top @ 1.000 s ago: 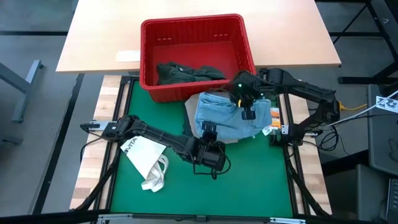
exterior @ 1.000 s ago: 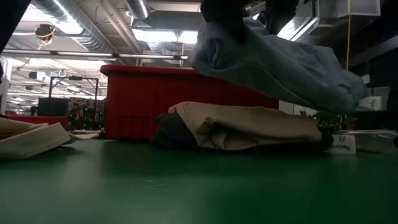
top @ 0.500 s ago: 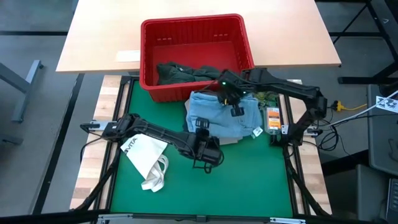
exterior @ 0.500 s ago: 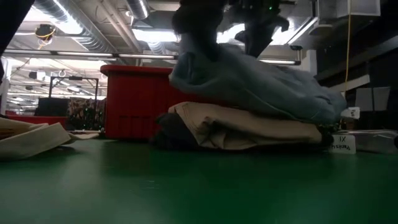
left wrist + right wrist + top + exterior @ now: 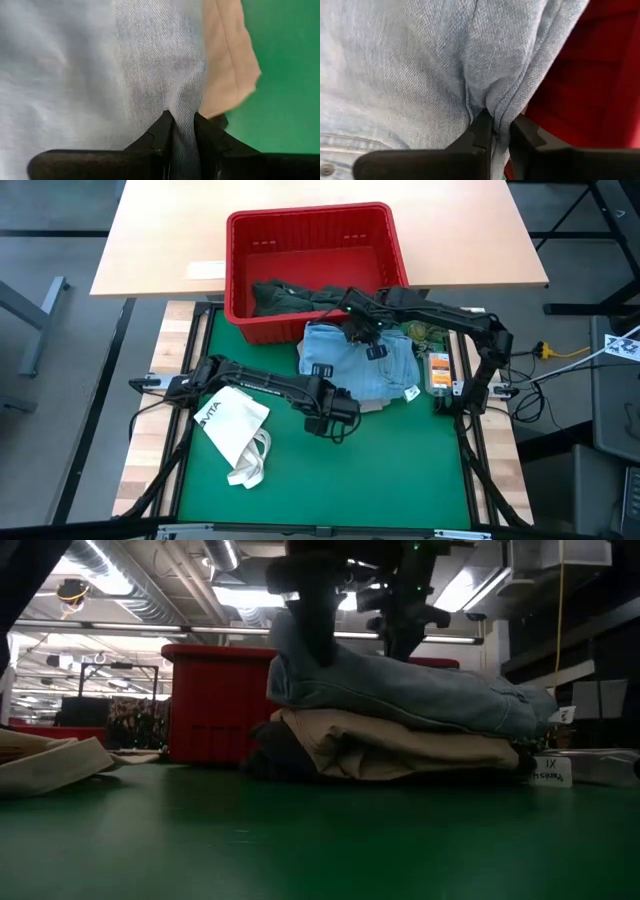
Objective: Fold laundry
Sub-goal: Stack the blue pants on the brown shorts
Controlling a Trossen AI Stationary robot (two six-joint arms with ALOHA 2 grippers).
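A folded light blue denim piece (image 5: 365,365) lies on top of a beige piece (image 5: 400,750) on the green mat, just in front of the red basket (image 5: 300,220). A dark piece (image 5: 272,758) shows under the beige one at its left end. My left gripper (image 5: 183,117) is shut on the denim's near left part. My right gripper (image 5: 501,117) is shut on its far edge, beside the basket. A dark green-grey piece (image 5: 290,295) lies inside the basket. My left gripper pinches a raised fold of the light blue denim (image 5: 184,102) between its two fingers, coming steeply from above. The denim below the fingers rests on the beige piece (image 5: 225,65). My right gripper pinches a folded edge of the denim (image 5: 506,100) next to the basket wall, also from above, fingers pointing down. That edge lies on the pile.
A white tote bag (image 5: 235,430) with loop handles lies on the mat's left side. A small packet (image 5: 438,370) and a white tag (image 5: 548,772) sit at the mat's right edge. The near half of the green mat (image 5: 380,470) is bare except for the tote bag's lower part and handles.
Both grippers have come down and toward the table's left with the light blue denim, the left one also toward the far edge. The denim, which hung slanting above the beige piece, now lies along its top.
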